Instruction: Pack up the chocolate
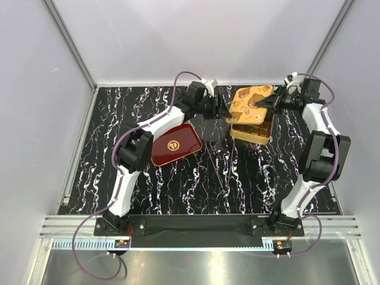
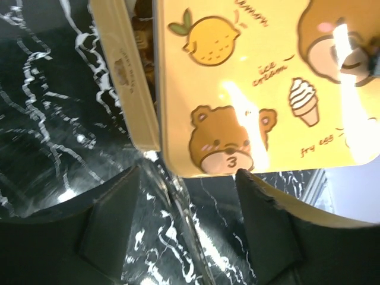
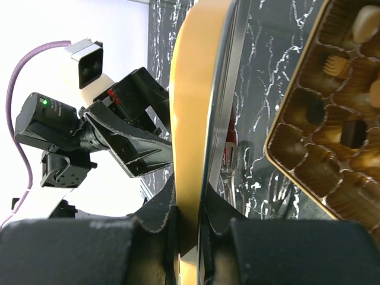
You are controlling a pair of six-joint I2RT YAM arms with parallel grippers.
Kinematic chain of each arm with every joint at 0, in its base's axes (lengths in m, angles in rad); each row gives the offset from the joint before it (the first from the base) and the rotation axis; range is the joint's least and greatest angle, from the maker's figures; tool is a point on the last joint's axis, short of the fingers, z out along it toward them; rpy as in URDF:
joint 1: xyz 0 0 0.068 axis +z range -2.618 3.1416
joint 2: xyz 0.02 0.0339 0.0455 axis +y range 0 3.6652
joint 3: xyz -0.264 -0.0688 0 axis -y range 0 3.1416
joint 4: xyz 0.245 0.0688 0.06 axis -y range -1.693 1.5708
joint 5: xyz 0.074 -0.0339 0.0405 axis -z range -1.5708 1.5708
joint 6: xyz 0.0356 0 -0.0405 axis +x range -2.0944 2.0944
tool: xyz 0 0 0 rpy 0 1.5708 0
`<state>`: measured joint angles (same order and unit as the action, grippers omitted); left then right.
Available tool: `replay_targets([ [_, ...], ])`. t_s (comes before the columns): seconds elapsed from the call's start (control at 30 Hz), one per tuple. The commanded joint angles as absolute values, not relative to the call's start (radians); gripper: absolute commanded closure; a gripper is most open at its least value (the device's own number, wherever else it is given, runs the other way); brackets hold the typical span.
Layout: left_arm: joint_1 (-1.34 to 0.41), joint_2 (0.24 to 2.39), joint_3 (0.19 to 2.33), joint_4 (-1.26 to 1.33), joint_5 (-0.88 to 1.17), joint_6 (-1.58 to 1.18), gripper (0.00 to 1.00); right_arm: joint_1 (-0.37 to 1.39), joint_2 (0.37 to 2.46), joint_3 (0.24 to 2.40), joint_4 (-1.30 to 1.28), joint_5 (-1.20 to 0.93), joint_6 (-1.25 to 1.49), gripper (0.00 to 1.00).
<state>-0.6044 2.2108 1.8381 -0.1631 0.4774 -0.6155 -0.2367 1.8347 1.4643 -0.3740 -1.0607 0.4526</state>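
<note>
My right gripper (image 1: 265,104) (image 3: 189,202) is shut on the edge of a yellow lid (image 1: 250,102) (image 3: 193,119) printed with bears, a lemon and ice cream (image 2: 255,89). It holds the lid tilted above the golden compartment box (image 1: 252,132) (image 3: 297,160). Small chocolates lie in the box's compartments, some pale (image 3: 363,24), some dark (image 3: 353,133). My left gripper (image 1: 224,110) (image 2: 189,178) is open at the lid's left edge, its fingers on either side of the rim without closing on it.
A red tray (image 1: 175,143) with a gold emblem lies left of the box on the black marbled table (image 1: 148,184). A thin clear utensil (image 1: 218,169) lies on the table in front of the box. White walls enclose the table.
</note>
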Motion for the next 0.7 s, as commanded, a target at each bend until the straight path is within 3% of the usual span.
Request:
replay_targets([
  [0.0,-0.615,2.241,1.913,-0.031,0.541,-0.649,0.32,-0.248,1.858,1.537,-0.387,-1.106,0.426,1.0],
  [0.3,-0.618,2.347,1.965,0.028,0.566,-0.707,0.43,-0.275,1.954,1.574,-0.416,-1.12,0.406,1.0],
  [0.67,-0.623,2.416,2.033,-0.041,0.558,-0.663,0.43,-0.298,2.036,1.592,-0.465,-1.121,0.384,0.98],
])
